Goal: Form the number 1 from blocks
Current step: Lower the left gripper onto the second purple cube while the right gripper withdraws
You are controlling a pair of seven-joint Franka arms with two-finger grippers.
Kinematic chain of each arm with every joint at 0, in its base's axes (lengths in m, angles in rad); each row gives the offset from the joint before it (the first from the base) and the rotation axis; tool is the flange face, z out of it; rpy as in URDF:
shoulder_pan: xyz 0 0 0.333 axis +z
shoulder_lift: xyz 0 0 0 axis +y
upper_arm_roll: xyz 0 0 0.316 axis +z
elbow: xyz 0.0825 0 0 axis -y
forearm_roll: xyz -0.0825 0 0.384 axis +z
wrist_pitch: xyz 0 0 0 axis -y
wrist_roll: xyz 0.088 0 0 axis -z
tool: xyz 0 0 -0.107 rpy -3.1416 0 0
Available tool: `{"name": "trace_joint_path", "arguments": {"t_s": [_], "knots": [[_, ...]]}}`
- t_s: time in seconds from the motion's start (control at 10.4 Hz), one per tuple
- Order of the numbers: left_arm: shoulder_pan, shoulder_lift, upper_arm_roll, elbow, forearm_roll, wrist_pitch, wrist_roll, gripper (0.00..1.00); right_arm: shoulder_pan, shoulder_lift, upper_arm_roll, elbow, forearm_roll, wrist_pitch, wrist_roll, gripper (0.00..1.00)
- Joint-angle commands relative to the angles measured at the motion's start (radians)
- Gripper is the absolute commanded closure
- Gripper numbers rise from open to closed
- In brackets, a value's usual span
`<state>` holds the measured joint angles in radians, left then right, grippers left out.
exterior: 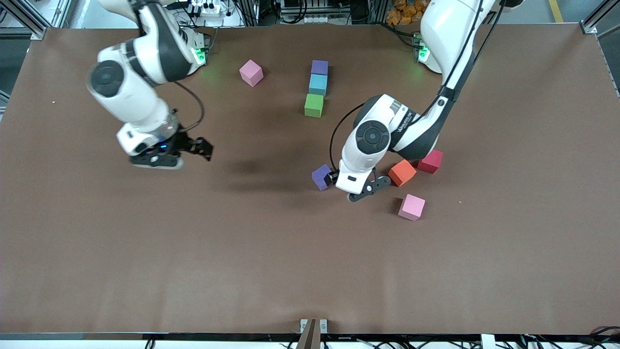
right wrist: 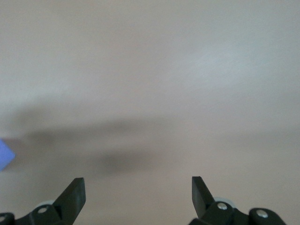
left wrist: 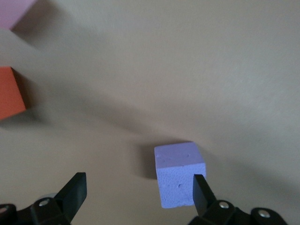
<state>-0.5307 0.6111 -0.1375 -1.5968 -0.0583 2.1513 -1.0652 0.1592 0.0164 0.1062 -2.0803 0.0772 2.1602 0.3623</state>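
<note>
Blocks scattered over a brown table (exterior: 145,271), seen from the front. Purple block (exterior: 319,67), light blue block (exterior: 317,85) and green block (exterior: 314,105) in a touching column near the table edge where the robot bases stand, purple closest to that edge. One pink block (exterior: 251,72) beside the column, toward the right arm's end. Second purple block (exterior: 321,177) mid-table, below the left gripper (exterior: 364,190). Orange block (exterior: 402,173), red block (exterior: 430,161) and another pink block (exterior: 411,207) clustered toward the left arm's end. Right gripper (exterior: 193,150) hanging over bare table, jaws apart, holding nothing.

Left wrist view: left gripper (left wrist: 139,190) with jaws wide apart, purple block (left wrist: 179,172) on the table below one finger (left wrist: 201,192), not clamped; orange block (left wrist: 10,93) and pink block (left wrist: 14,11) at the frame's margin.

Right wrist view: right gripper (right wrist: 138,191) spread over bare table; sliver of purple block (right wrist: 4,154) at the margin.
</note>
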Motion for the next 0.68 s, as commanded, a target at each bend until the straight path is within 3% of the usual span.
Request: {"name": "trace_joint_path", "arguments": {"t_s": [0.0, 0.39, 0.58], "knots": [[-0.031, 0.03, 0.009, 0.028, -0.023, -0.019, -0.021, 0.0, -0.076, 0.007, 0.02, 0.078, -0.02, -0.062, -0.116, 0.0], [-0.067, 0.062, -0.001, 0.028, -0.064, -0.008, -0.05, 0.0, -0.086, 0.036, -0.039, 0.118, -0.022, -0.051, -0.209, 0.0], [-0.075, 0.075, -0.001, 0.029, -0.072, 0.011, -0.052, 0.0, -0.032, 0.056, -0.072, 0.109, -0.02, -0.053, -0.287, 0.0]]}}
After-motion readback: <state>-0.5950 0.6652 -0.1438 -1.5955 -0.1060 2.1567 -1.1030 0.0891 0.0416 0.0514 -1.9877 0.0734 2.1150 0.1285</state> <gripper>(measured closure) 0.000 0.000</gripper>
